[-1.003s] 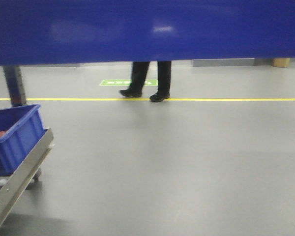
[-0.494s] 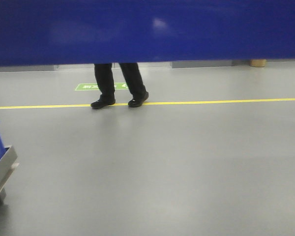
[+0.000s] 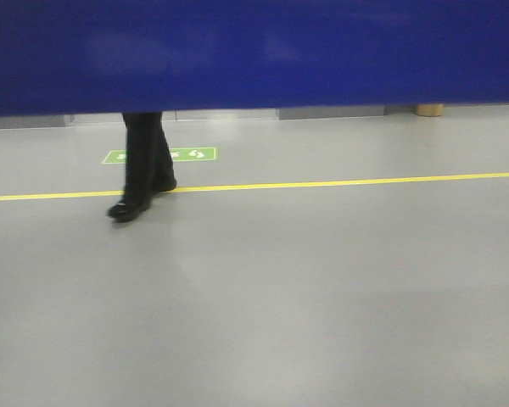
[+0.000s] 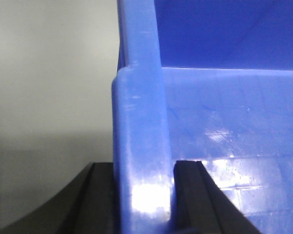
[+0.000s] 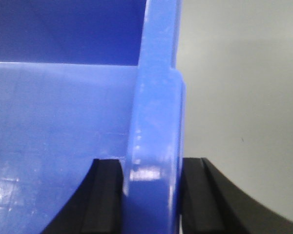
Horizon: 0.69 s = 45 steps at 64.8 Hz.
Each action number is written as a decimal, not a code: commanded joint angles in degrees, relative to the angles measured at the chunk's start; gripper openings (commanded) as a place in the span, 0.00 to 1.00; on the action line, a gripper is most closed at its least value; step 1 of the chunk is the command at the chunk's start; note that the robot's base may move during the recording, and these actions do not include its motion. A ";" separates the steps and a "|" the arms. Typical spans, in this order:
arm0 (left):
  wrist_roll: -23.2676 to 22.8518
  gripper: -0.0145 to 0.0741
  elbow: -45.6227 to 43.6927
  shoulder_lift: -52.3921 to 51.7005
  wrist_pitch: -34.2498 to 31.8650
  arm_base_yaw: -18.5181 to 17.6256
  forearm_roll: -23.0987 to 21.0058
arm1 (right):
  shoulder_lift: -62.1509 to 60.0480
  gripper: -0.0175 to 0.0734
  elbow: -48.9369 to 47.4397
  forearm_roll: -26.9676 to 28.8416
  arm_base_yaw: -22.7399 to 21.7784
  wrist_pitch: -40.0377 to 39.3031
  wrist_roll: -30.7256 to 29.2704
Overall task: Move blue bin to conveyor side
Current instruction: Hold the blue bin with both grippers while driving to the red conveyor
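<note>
Grey flr (image 3: 322, 297), blue bin (image 3: 254, 51), glossy, thick rim (image 4: 139, 146)

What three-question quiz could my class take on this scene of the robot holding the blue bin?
1. True or false: the left claw is shut on the blue bin wall.
2. Which line crosses the floor in the front view? A yellow, B red, C white.
3. Fill in: the floor sign by the person is ___.
Key: 1 true; 2 A; 3 green.
</note>
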 commanded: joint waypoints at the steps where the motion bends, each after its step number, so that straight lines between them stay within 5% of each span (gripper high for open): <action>1: 0.36 0.14 -0.69 -1.07 -4.73 0.11 1.94 | -1.31 0.10 -0.83 -3.28 -0.32 -4.48 -0.98; 45: 0.36 0.14 -0.69 -1.07 -4.84 0.11 1.94 | -1.31 0.10 -0.83 -3.28 -0.32 -4.48 -0.98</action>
